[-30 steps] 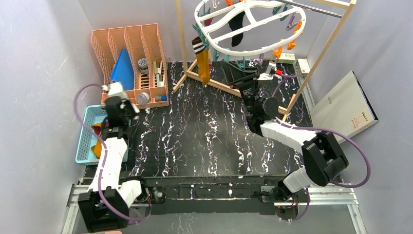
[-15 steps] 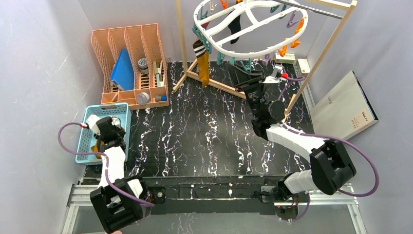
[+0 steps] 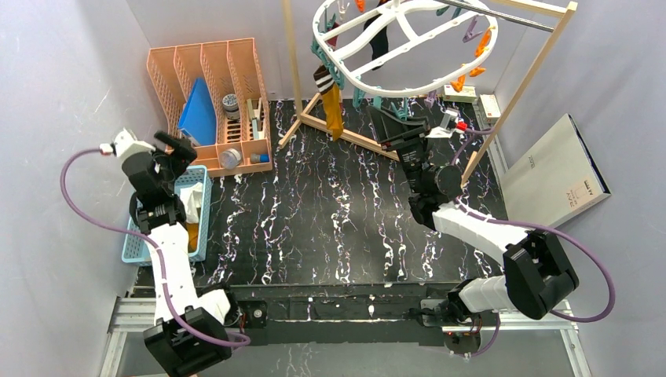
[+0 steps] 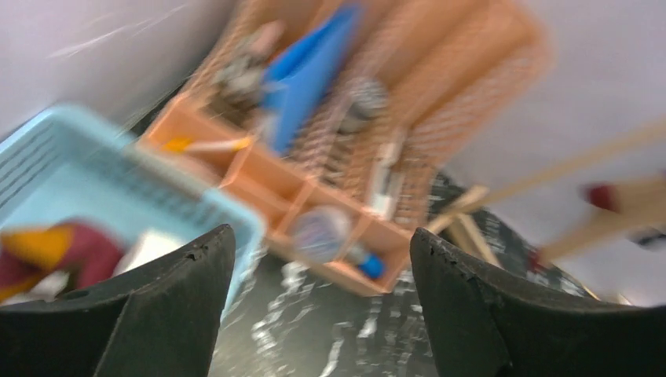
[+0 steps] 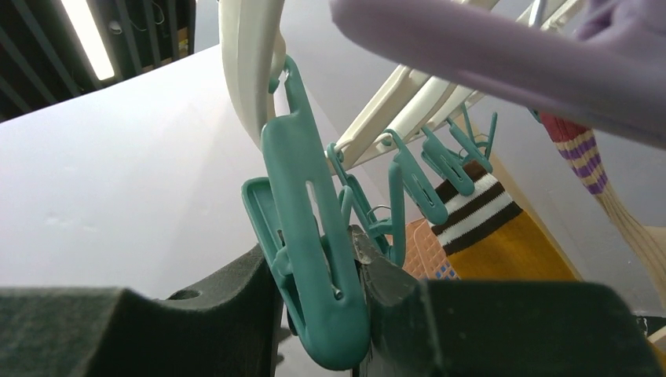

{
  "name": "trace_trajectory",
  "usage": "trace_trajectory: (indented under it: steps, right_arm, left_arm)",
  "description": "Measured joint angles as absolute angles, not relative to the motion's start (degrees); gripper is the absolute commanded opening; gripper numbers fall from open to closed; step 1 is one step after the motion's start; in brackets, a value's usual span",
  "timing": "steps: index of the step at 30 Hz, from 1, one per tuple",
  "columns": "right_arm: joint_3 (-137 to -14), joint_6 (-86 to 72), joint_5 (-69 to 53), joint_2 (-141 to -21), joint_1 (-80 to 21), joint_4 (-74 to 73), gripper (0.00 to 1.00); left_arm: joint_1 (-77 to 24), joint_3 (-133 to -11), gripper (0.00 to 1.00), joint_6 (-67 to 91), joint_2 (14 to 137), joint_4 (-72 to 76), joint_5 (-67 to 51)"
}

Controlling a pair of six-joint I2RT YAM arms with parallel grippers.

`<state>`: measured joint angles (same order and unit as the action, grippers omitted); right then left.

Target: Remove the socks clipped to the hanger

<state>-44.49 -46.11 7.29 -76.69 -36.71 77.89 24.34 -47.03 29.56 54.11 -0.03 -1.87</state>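
Observation:
The white oval hanger (image 3: 349, 75) hangs at the top, with orange and teal clips along its rim. A mustard sock with a brown-and-white cuff (image 3: 333, 108) and a black sock (image 3: 378, 35) hang clipped to it. My right gripper (image 5: 318, 271) is shut on a teal clip (image 5: 310, 236) under the hanger rim (image 5: 247, 55). The mustard sock (image 5: 510, 255) and a maroon-striped sock (image 5: 581, 153) hang behind it. My left gripper (image 4: 320, 236) stands open and empty above the blue basket (image 4: 118, 184). A pale sock (image 3: 191, 206) and a maroon and yellow one (image 4: 71, 251) lie in the basket.
An orange wire organizer (image 3: 212, 102) with a blue folder and small jars stands behind the basket. The wooden frame (image 3: 514, 94) carries the hanger on a metal rod. A white box (image 3: 554, 169) leans at the right wall. A purple clip (image 5: 487, 47) crosses the right wrist view.
My left gripper opened over the basket and lifted up and back. A pale sock now lies in the basket. The right gripper stayed shut on the clip; the hanger shifted slightly.

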Motion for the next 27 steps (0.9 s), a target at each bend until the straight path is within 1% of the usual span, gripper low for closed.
trace_trajectory:
  steps: [3, 6, 11, 14, 18, 19, 20, 22, 25, 27]
  right_arm:
    - [-43.7, -46.2, 7.4, -76.6, -36.7, 77.9, 0.24]
    - [-43.2, -46.3, 7.4, -76.6, -36.7, 77.8, 0.24]
    - [-43.2, -46.3, 7.4, -76.6, -36.7, 77.8, 0.24]
    - [-43.2, -46.5, 7.4, -76.6, -36.7, 78.0, 0.24]
    - [-43.2, -46.6, 7.4, -76.6, -36.6, 77.9, 0.24]
    - [-43.2, -46.6, 7.4, -76.6, -36.6, 77.9, 0.23]
    - [-43.2, -46.6, 7.4, -76.6, -36.6, 77.9, 0.23]
    - [-43.3, -46.5, 7.4, -76.6, -36.5, 77.9, 0.23]
    - [-43.2, -46.5, 7.3, -76.6, -36.5, 77.9, 0.23]
    - [-43.2, -46.5, 7.3, -76.6, -36.5, 77.9, 0.23]
  left_arm:
    - [21.3, -51.8, 0.88, 28.1, 55.2, 4.6, -11.2]
    - [17.0, -53.9, 0.94, 24.1, 56.5, 6.2, -17.2]
    - [12.4, -50.4, 0.93, 17.3, 57.3, 9.5, -26.9]
    - [4.1, -46.0, 0.94, 11.2, 59.2, 13.7, -31.2]
    - [-9.7, -39.3, 0.95, 1.1, 61.4, 19.6, -29.9]
    - [-10.3, -38.3, 0.95, -0.9, 61.7, 20.8, -29.0]
    - [-15.2, -36.9, 0.95, -4.4, 62.3, 23.1, -27.4]
    - [-20.8, -34.5, 0.96, -10.8, 64.2, 28.3, -22.2]
    - [-27.7, -31.9, 0.98, -17.4, 71.7, 38.3, -17.4]
    - [-28.6, -31.6, 0.98, -18.5, 78.8, 44.7, -15.4]
